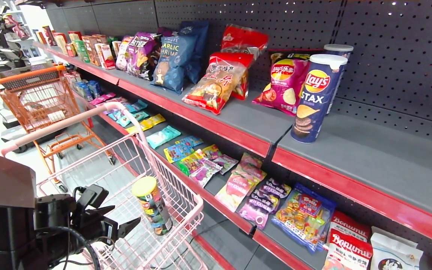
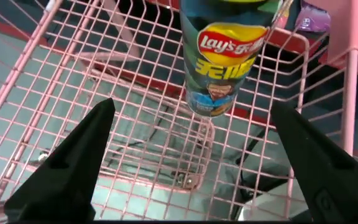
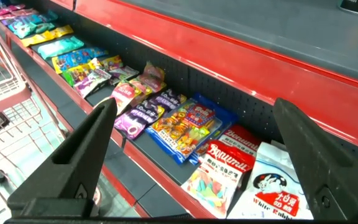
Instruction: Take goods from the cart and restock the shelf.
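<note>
A chips can with a yellow lid stands upright in the front corner of the pink cart. My left gripper hovers open inside the cart, just short of the can. In the left wrist view the can stands ahead between the spread fingers, untouched. My right gripper is open and holds nothing, hanging in front of the lower shelf with its snack bags. On the upper shelf two blue chips cans stand beside purple and red chip bags.
An orange cart stands farther down the aisle on the left. The upper shelf's red front lip runs across above the lower shelf of flat candy bags. Bare grey shelf lies right of the blue cans.
</note>
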### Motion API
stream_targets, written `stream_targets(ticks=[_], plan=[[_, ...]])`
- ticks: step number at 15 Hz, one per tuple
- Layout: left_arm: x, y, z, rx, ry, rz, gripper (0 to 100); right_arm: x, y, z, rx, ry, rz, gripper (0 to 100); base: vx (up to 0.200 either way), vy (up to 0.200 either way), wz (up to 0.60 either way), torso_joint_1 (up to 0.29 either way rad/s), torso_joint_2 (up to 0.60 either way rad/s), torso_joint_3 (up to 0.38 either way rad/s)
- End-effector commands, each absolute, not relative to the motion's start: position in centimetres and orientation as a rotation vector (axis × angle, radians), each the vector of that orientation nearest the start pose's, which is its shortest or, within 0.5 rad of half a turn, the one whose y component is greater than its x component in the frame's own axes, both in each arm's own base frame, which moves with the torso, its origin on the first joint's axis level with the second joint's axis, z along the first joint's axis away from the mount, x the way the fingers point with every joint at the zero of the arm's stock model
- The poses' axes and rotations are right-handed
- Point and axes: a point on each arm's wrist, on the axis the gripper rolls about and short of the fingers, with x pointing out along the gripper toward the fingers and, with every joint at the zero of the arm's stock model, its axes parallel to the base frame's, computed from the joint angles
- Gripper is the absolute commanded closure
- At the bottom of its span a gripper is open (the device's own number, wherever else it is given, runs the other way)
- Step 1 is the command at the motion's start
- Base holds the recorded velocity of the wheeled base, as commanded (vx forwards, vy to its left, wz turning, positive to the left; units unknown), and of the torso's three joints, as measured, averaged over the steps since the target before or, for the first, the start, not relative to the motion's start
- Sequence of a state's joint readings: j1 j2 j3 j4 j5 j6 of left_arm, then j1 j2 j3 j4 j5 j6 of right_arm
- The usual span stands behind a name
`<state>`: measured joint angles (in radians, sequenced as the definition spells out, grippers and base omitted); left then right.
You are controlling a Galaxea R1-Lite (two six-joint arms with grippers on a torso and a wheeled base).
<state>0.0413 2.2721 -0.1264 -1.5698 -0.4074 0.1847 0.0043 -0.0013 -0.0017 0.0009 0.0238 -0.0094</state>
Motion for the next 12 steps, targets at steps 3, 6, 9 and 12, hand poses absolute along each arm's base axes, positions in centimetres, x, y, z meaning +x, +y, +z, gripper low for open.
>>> stream_targets(ticks=[3, 6, 9, 12], plan=[[25.9, -1.2, -1.8, 0.067, 0.503, -0.470, 0, -2.3, 0.0, 7.6, -0.009, 0.000, 0.029, 0, 0.000, 0.000, 0.00, 0.000, 0.00, 0.000], [26.1, -1.7, -2.0, 0.072, 0.500, -0.488, 0, -2.3, 0.0, 7.6, -0.011, 0.000, 0.029, 0, 0.000, 0.000, 0.00, 0.000, 0.00, 0.000], [27.1, -1.7, -2.0, 0.076, 0.468, -0.488, 0, -2.3, 0.0, 7.6, -0.011, 0.000, 0.029, 0, 0.000, 0.000, 0.00, 0.000, 0.00, 0.000], [27.9, -1.8, -2.4, 0.079, 0.457, -0.490, 0, -2.3, 0.0, 7.6, -0.011, 0.000, 0.029, 0, 0.000, 0.000, 0.00, 0.000, 0.00, 0.000]])
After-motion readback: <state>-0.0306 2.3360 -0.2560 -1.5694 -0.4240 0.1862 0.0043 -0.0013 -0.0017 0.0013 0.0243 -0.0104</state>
